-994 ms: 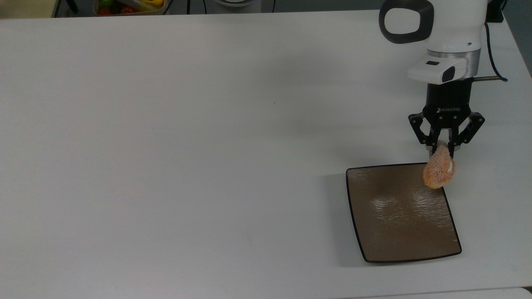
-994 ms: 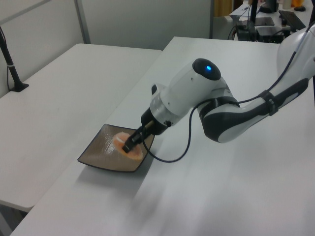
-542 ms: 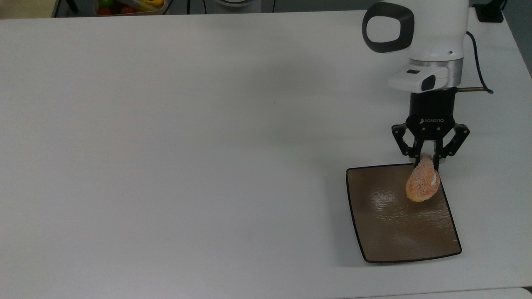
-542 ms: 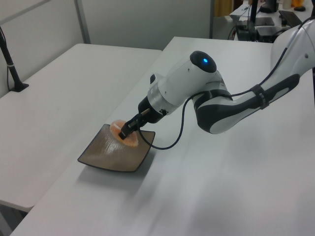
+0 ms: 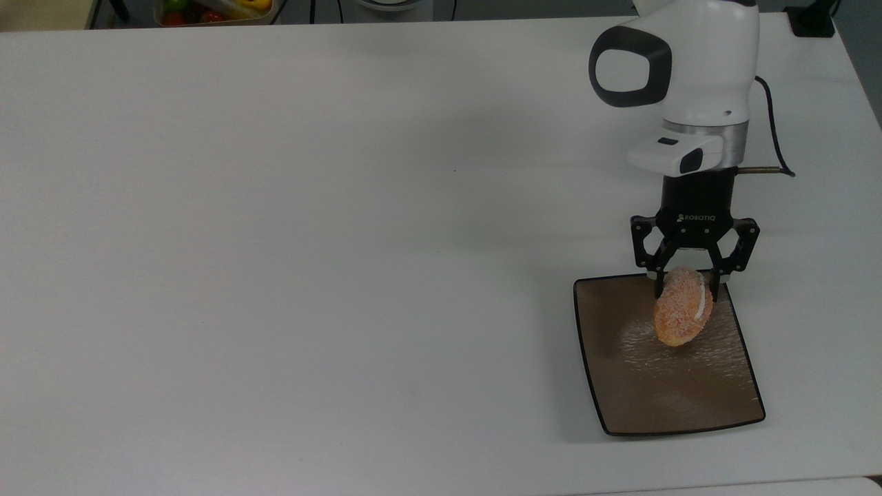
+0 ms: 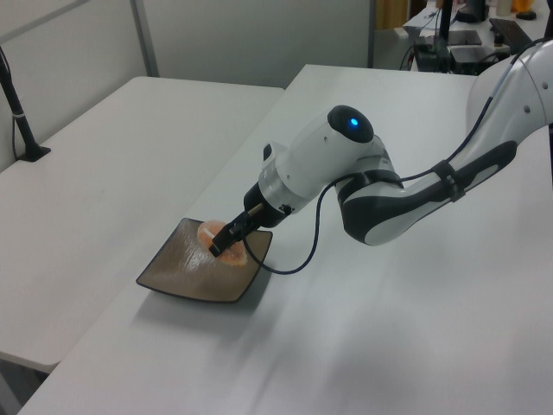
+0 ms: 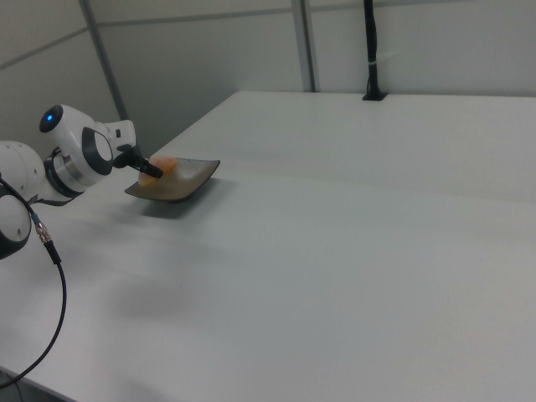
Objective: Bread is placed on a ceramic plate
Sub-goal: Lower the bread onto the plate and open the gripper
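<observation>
The square glossy brown ceramic plate (image 5: 661,393) with a thin black rim lies near the top view's lower right. The orange-golden bread (image 5: 679,308), crumbly on top with a white cream line, is still tilted between the fingers above the plate's far half. My gripper (image 5: 685,288) points down over the bread's far end, open, with one finger on each side of it. In the left view the gripper (image 6: 225,238) covers the middle of the bread (image 6: 208,231) over the plate (image 6: 186,272). In the right view the bread (image 7: 166,165) is tilted over the plate (image 7: 191,178) at the gripper (image 7: 152,172).
A container of colourful items (image 5: 213,9) stands beyond the table's far edge at the top view's upper left. A black cable (image 5: 772,162) trails from the wrist. A second table (image 6: 104,164) adjoins on the left view's left. The plate is close to the table's near edge.
The gripper moved toward the top view's left and down over the plate with the bread. Its fingers have spread apart, and the bread is still tilted at them, not yet settled onto the plate.
</observation>
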`<state>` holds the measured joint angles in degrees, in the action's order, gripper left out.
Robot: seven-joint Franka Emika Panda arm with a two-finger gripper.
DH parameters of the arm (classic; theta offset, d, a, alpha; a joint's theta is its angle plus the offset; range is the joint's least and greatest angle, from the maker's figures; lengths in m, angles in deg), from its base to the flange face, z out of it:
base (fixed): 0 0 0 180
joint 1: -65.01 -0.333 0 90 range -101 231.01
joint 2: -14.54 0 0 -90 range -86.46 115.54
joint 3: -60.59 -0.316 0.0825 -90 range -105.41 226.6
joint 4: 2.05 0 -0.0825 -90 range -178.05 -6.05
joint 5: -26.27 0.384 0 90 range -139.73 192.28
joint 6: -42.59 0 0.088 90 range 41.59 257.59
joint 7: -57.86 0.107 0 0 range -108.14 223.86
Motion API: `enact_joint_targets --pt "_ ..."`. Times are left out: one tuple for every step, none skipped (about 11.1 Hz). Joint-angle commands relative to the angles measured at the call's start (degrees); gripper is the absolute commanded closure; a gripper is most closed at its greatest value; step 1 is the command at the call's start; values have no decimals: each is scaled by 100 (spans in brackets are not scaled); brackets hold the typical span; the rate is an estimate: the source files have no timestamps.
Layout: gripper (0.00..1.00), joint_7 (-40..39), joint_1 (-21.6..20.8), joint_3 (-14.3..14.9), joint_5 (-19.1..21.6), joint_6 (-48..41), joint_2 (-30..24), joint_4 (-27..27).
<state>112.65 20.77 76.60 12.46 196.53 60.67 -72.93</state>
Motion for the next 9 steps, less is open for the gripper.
enact_joint_targets --pt "35 146 -33 61 -122 197 27 -120" --pt "35 146 -33 61 -122 197 36 -120" --pt "35 146 -33 61 -122 197 36 -120" --pt "34 146 -33 52 -122 197 36 -120" --pt "30 146 -33 52 -122 197 36 -120" --pt "24 146 -41 43 -122 197 36 -128" --pt "15 146 -33 43 -122 197 36 -129" --pt "13 146 -33 34 -122 197 36 -129" --pt "11 146 -33 43 -122 197 36 -129"
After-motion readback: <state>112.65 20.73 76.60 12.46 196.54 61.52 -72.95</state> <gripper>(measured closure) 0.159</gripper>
